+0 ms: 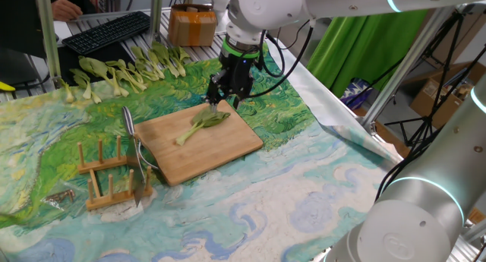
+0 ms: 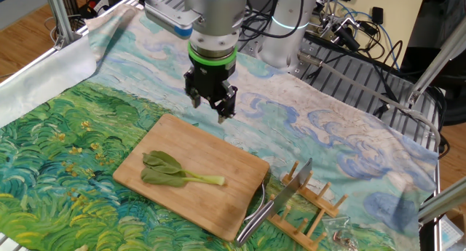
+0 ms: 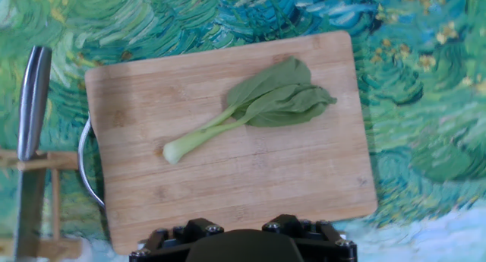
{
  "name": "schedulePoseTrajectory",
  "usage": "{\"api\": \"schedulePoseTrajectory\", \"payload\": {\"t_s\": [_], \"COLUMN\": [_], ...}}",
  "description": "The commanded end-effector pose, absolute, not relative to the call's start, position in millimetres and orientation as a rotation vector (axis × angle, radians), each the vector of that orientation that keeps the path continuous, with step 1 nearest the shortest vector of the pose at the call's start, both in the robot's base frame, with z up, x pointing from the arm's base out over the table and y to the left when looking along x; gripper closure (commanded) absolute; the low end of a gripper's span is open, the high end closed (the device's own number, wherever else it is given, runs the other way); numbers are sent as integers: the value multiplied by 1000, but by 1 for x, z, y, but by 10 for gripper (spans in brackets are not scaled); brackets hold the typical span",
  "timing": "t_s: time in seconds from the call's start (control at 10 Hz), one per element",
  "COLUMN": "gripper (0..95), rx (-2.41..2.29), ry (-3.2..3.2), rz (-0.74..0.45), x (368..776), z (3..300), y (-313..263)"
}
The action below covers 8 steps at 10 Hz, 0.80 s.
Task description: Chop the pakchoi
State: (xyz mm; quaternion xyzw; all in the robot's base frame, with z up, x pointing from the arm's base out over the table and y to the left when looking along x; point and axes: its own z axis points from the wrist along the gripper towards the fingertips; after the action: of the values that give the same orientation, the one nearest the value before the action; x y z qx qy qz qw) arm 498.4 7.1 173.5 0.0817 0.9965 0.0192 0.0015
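Note:
One small pakchoi (image 1: 201, 124) (image 2: 178, 172) (image 3: 250, 114) lies whole on the bamboo cutting board (image 1: 228, 152) (image 2: 218, 200) (image 3: 228, 178), leaves toward the far side and pale stalk pointing at the knife. My gripper (image 1: 225, 101) (image 2: 210, 109) hangs above the board's near side, in front of the leaves, touching nothing. Its fingers stand apart with nothing between them. A steel knife (image 1: 130, 129) (image 2: 287, 196) (image 3: 34, 95) rests in the wooden rack (image 1: 106, 178) (image 2: 313, 211) beside the board. In the hand view only the gripper's dark base shows at the bottom edge.
A row of several whole uncut pakchoi (image 1: 129, 68) lies at the back of the painted cloth. Behind them are a keyboard (image 1: 106, 30) and a cardboard box (image 1: 191, 23). A metal handle loop (image 3: 87, 171) sticks out from the board's knife-side end.

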Motion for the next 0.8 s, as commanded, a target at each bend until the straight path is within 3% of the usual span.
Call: {"api": "schedulePoseTrajectory", "payload": {"t_s": [0.1, 0.8], "gripper": [950, 950], "rx": [308, 332], "ry": [3124, 3133], "rz": [72, 84], "x": [497, 498], "z": [175, 173], "y": [10, 11]}}
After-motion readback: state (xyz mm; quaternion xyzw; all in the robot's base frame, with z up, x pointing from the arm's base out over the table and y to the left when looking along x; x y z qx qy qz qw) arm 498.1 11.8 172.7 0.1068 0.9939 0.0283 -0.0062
